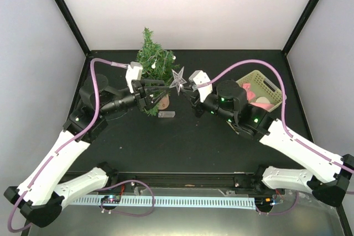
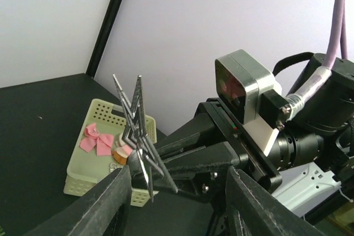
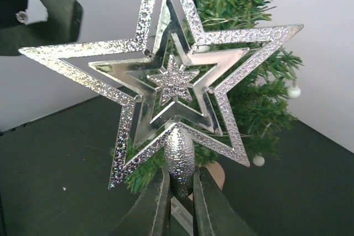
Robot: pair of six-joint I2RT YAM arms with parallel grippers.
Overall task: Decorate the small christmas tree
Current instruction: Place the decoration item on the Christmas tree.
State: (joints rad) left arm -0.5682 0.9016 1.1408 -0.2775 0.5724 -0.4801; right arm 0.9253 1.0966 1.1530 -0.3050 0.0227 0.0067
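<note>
The small christmas tree (image 1: 153,59) stands at the back of the black table, dark green with small white balls, and it rises behind the star in the right wrist view (image 3: 251,81). A silver glitter star topper (image 1: 178,79) hangs in the air just right of the tree. My right gripper (image 1: 188,88) is shut on the star's stem (image 3: 180,158). In the left wrist view the star (image 2: 135,117) is edge-on, just past my left gripper (image 2: 178,178). That gripper's jaws stand apart with nothing gripped between them. In the top view the left gripper (image 1: 159,93) sits in front of the tree, pointing at the star.
A pale green basket (image 1: 269,85) with pink bows (image 2: 95,139) stands at the right, behind the right arm. A small grey piece (image 1: 166,114) lies on the table near the tree's wooden base (image 3: 214,172). Both grippers crowd the space beside the tree.
</note>
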